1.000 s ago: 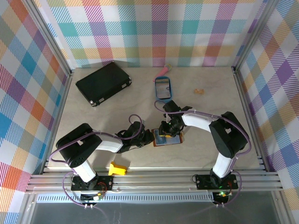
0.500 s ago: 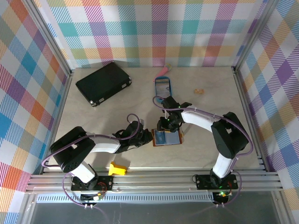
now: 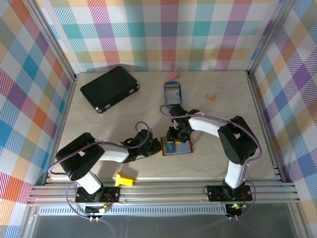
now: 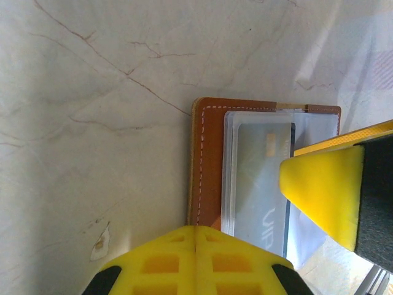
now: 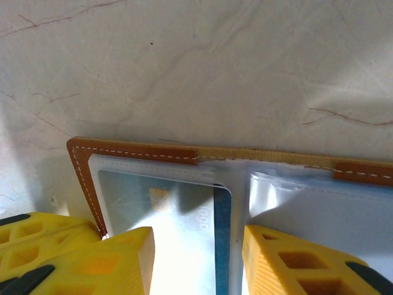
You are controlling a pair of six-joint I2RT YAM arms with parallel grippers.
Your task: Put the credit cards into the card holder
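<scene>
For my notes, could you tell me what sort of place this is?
Probably a robot test cell: plaid walls on a metal frame enclose a pale tabletop, left arm and right arm bolted at its edge.

Two black-and-white arms (image 3: 113,152), purple cables (image 3: 139,124) looping along them, chunky yellow fingers (image 5: 288,264) with moulded recesses, black-backed.
</scene>
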